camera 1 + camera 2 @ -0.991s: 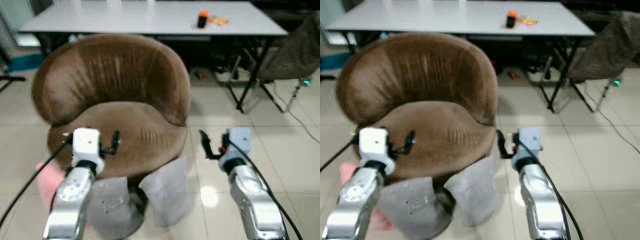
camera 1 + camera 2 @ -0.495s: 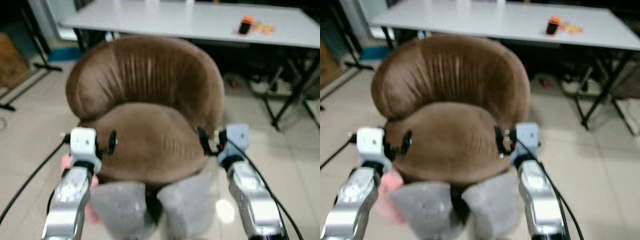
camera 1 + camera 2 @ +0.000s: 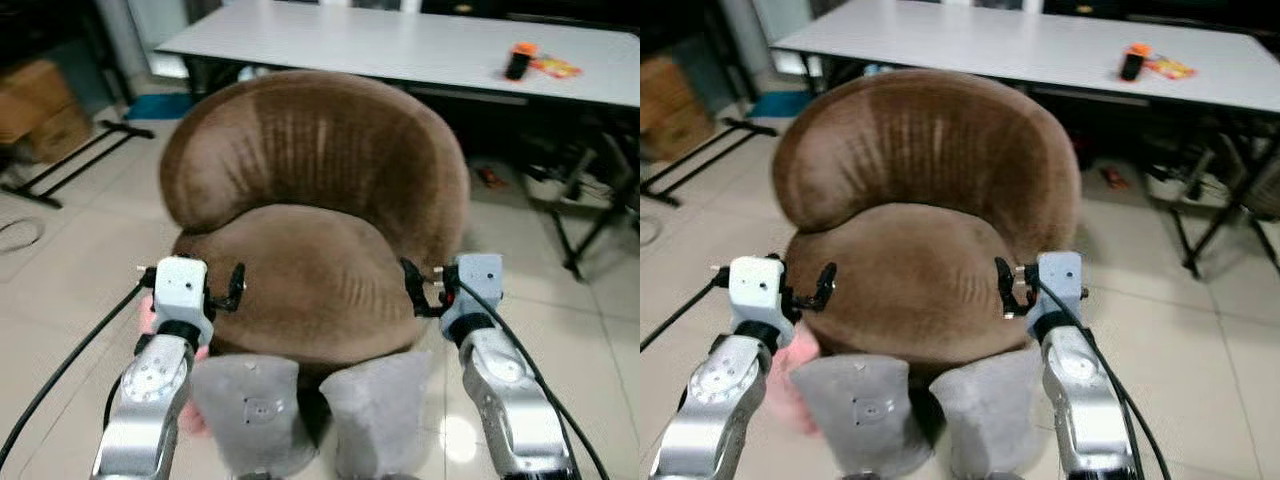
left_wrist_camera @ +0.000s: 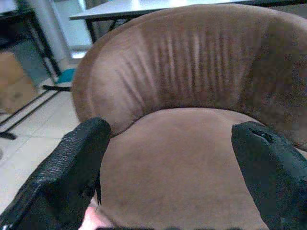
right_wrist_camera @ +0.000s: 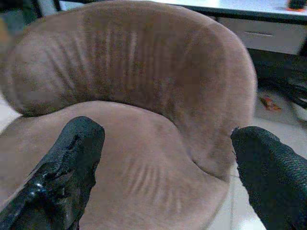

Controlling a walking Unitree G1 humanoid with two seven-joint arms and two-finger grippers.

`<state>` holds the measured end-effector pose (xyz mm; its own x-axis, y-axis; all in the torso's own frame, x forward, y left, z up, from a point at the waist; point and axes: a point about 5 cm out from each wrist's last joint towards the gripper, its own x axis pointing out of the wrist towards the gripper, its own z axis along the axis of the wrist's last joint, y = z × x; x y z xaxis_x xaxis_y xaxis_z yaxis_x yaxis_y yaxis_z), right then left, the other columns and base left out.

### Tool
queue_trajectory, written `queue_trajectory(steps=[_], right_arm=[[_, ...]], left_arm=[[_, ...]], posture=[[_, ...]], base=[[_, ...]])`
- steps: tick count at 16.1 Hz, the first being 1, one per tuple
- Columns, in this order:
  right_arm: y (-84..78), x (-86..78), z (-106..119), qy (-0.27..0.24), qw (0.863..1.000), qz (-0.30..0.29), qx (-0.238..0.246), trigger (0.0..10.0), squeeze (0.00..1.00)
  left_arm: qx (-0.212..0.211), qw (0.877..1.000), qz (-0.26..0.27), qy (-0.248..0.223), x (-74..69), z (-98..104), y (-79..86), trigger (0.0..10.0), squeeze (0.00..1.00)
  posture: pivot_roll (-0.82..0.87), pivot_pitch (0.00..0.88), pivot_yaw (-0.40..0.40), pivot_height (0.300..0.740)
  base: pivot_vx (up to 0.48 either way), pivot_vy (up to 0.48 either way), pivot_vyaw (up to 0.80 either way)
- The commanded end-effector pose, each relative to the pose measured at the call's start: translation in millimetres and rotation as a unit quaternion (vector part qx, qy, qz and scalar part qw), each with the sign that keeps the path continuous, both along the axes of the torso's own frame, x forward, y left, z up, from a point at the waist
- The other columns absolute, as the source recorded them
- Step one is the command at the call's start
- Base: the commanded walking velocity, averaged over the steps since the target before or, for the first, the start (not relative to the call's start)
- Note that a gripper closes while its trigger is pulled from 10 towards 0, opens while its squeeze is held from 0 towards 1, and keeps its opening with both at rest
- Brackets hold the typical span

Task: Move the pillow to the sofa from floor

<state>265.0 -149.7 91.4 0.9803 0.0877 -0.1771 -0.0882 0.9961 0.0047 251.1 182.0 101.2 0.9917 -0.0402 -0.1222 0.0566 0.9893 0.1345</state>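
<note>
The pink pillow (image 3: pixel 150 318) lies on the floor (image 3: pixel 60 290) at the sofa's (image 3: pixel 310 220) front left corner, below my spread left pincer (image 3: pixel 236 286), nearer than my spread right pincer (image 3: pixel 408 288).

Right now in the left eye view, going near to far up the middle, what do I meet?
Grey padded robot legs → round brown velvet armchair sofa → long white table → small black and orange object on that table.

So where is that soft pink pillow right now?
The soft pink pillow lies on the tiled floor at the robot's left, beside the brown velvet sofa chair, partly behind the left arm.
</note>
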Motion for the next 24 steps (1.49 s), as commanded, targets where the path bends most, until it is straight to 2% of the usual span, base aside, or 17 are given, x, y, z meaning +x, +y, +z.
queue_trajectory(steps=[1,6,8,9,14,17,20,24], right_arm=[[-2.6,0.7,1.8,-0.005,1.000,-0.002,-0.004,10.0,0.00],[2.9,1.6,0.9,0.000,1.000,0.016,0.009,10.0,0.00],[4.3,1.5,1.4,-0.002,1.000,0.020,0.006,10.0,0.00],[4.5,2.0,2.1,-0.009,1.000,0.026,-0.013,10.0,0.00],[6.1,1.8,2.0,-0.012,0.999,0.033,-0.015,10.0,0.00],[3.3,0.1,0.3,-0.010,1.000,0.018,0.007,10.0,0.00],[-0.8,-3.1,-1.3,-0.015,0.999,0.017,-0.029,10.0,0.00],[1.3,-3.3,-2.2,-0.014,0.999,0.018,-0.026,10.0,0.00]], left_arm=[[0.003,1.000,-0.008,-0.005,1.0,1.1,-3.9,10.0,0.00],[0.008,1.000,-0.004,-0.010,2.6,2.4,-2.7,10.0,0.00],[0.009,1.000,-0.004,-0.013,2.8,3.1,-1.9,10.0,0.00],[0.010,1.000,-0.004,-0.016,3.0,3.6,-1.8,10.0,0.00],[0.016,1.000,-0.007,-0.024,2.1,4.2,-1.7,10.0,0.00],[0.009,0.999,-0.007,-0.032,1.3,4.9,-0.6,10.0,0.00],[0.009,0.999,-0.024,-0.041,-0.6,6.4,-1.7,10.0,0.00],[0.009,0.998,-0.033,-0.043,-0.2,6.4,-2.8,10.0,0.00]], posture=[[-0.08,0.032,0.020,0.740],[-0.08,0.030,0.019,0.740],[-0.08,0.029,0.019,0.740],[-0.08,0.027,0.019,0.740],[-0.07,0.026,0.019,0.740],[-0.07,0.025,0.021,0.740],[-0.08,0.025,0.028,0.740],[-0.07,0.025,0.030,0.740]], base=[[0.000,-0.409,0.00],[0.000,-0.406,0.00],[0.000,-0.409,0.00],[0.000,-0.405,0.00],[0.000,-0.393,0.80],[0.000,0.000,0.00],[0.000,0.000,0.00],[0.345,0.000,0.80]])
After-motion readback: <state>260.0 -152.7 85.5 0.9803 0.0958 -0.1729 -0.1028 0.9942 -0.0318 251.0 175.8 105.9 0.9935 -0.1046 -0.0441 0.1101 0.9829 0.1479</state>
